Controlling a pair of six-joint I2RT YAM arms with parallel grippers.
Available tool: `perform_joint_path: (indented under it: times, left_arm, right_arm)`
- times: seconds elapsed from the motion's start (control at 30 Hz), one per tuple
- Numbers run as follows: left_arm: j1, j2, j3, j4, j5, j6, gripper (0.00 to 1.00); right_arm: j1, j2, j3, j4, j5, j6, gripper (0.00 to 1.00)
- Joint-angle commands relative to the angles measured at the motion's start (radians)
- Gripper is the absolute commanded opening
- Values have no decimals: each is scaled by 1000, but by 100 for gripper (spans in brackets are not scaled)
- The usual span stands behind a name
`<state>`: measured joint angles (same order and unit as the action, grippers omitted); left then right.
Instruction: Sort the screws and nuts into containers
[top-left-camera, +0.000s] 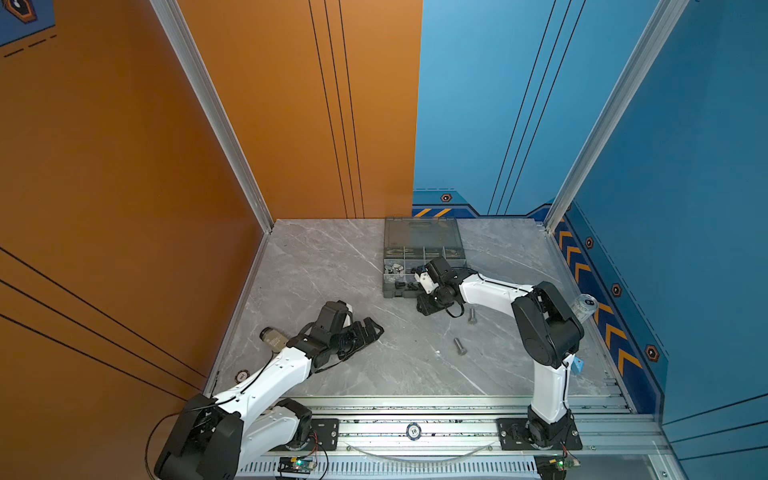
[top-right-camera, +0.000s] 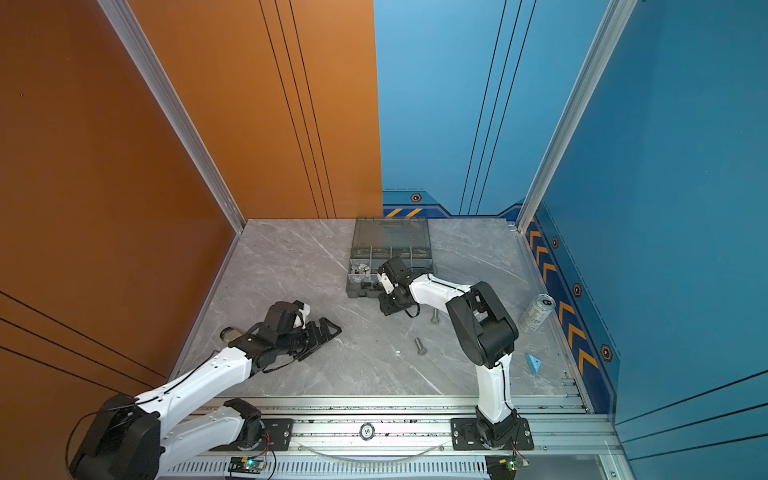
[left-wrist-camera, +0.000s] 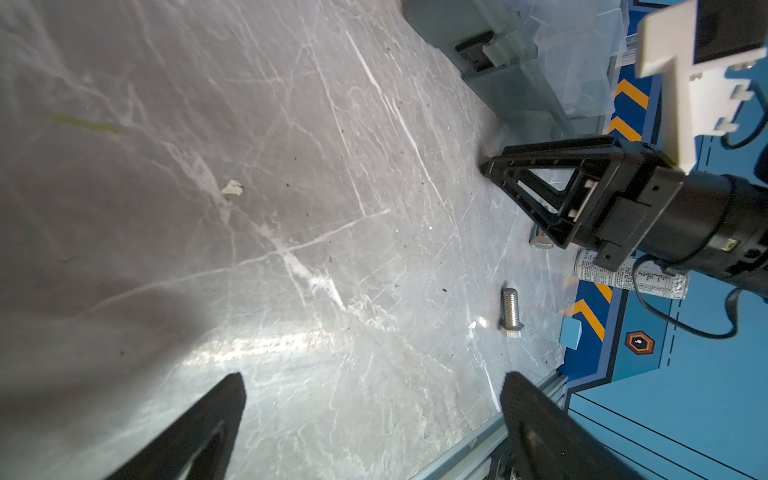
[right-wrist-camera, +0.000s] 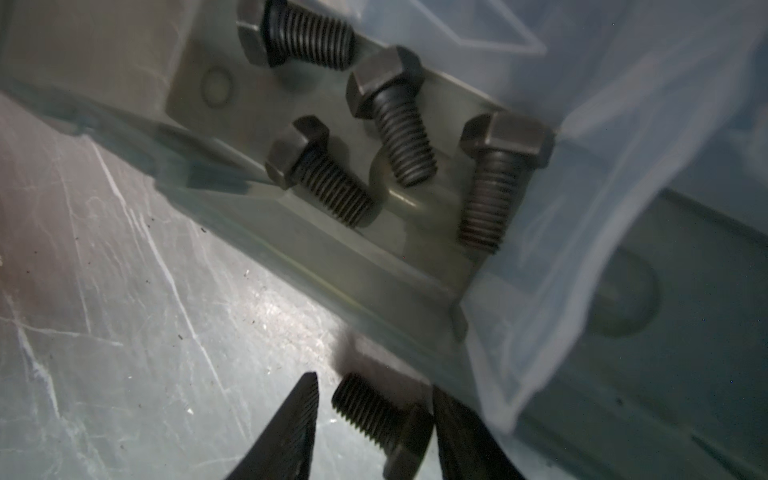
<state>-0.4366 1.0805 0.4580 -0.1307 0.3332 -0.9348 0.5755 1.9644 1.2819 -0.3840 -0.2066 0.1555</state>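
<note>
The only text I can read is the number "10" on the round dark-and-white poker chip (top-left-camera: 413, 431) (top-right-camera: 367, 430) lying on my silver aluminium base rail. Print on the silver drink can (left-wrist-camera: 631, 279) stays illegible.

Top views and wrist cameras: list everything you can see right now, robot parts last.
smoky grey translucent plastic organizer box: one, lid open, far side of grey marble table
short black hex bolts: four, in one box compartment
fifth black bolt: one, between right gripper fingers, grip unclear
silver nuts: pile, count unclear, in another compartment
long silver hex bolts: two, loose on table
silver drink can: one, table's right edge
small blue object: one, near can
poker chip: one, front rail
left gripper: open, empty
right gripper: at box front
</note>
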Motion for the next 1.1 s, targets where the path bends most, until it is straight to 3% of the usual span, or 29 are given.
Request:
perform_joint_path:
  times: [0.0,0.73,1.07]
  left_arm:
    - [8,-10,-19,-26,6,17,98]
    - [9,-4,-27,-9,10,13,98]
    - [8,-2,-25,-7,10,11,98]
  right_arm:
    - [-1,-6,-36,-2,-2,9,47]
    - [27,-21,-115,19,-51,-6,37]
    - [47,-23,-115,-12,-48,-29,37]
